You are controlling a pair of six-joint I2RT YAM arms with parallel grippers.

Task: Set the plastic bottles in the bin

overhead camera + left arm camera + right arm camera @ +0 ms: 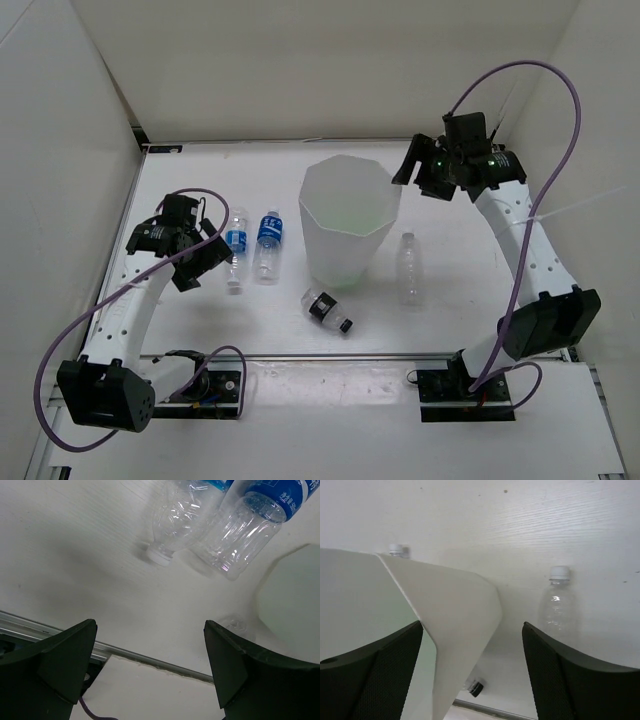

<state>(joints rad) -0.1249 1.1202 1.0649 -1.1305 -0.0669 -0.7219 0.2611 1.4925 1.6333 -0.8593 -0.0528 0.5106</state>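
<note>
**While four bottles lie on the table [450,315], I'm between picks**

Both my jaws gape, holding nothing. Left gripper [200,262] hangs beside the near blue-label bottle [236,250], its twin [268,243] just beyond. Right gripper [415,175] sits by the bin [348,255] rim. Likely next: lower left onto that near bottle. Plain bottle [408,266] and black-label bottle [328,309] lie near the bin. Green tint inside it; can't make out a bottle.

A large white translucent many-sided plastic bin [345,252] stands upright mid-desk [200,180]. At its 9 o'clock, one clear blue-labelled plastic bottle [236,255] and a second blue-labelled clear bottle [268,245] lie side by side. A plain clear bottle [409,268] lies at 3 o'clock, cap towards 12. A short clear black-labelled bottle [328,310] lies at 6 o'clock.
</note>
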